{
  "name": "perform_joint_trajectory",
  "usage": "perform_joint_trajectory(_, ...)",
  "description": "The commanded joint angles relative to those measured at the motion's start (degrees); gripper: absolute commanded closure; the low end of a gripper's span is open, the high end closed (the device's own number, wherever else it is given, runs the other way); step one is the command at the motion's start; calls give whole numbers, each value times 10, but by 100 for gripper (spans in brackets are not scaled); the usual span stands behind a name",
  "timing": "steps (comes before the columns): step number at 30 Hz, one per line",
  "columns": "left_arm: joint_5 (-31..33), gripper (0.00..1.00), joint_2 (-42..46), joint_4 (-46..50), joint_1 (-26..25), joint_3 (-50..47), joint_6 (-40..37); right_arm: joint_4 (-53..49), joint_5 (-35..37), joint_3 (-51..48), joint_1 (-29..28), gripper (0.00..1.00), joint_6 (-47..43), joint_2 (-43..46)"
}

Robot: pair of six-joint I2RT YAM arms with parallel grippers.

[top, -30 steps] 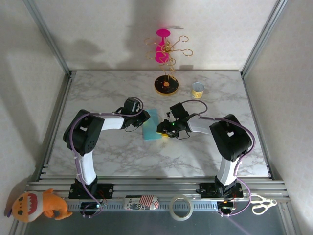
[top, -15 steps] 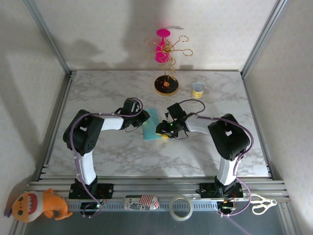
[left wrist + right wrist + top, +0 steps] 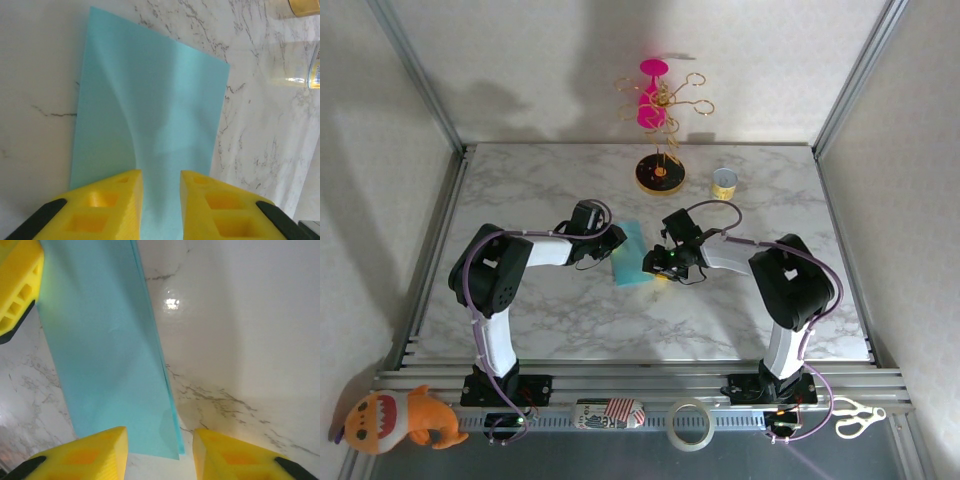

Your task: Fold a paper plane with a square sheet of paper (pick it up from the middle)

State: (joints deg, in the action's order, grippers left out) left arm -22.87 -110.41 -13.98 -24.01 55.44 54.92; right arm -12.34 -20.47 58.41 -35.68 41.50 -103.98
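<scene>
Teal square sheet of paper (image 3: 631, 254) mid-table, folded to a narrow double-layer rectangle, slight bulge along it. Left gripper (image 3: 161, 176) has a narrow gap with the sheet running into it, can't tell if it's pinched. Right gripper (image 3: 160, 434) is spread, straddling the sheet's end edge

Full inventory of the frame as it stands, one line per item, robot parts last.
sheet of paper: 1, teal-blue, folded, flat between the grippers
stand: 1, gold wire, black-and-yellow base, far centre
glass: 1, pink, on the stand
tin: 1, yellow, right of the stand base
table: 1, white marble
plush toy: 1, orange, front rail, left
striped object: 1, red-white, front rail
tape roll: 1, pale, front rail
scissors: 1, cream, front right
left gripper: yellow, open over the paper
right gripper: yellow, open at the paper's edge
</scene>
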Motion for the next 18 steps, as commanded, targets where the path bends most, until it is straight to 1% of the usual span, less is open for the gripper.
perform_joint_trajectory(1, 8, 73, -22, 38, 9, -22, 1, -20, 19, 1, -4, 59, -7, 17)
perform_joint_trajectory(5, -1, 73, -23, 31, 10, -25, 5, -13, -6, 4, -8, 60, -11, 4)
perform_joint_trajectory(18, -20, 72, -28, 6, 16, -44, 20, -9, -28, 16, -18, 61, -19, -19)
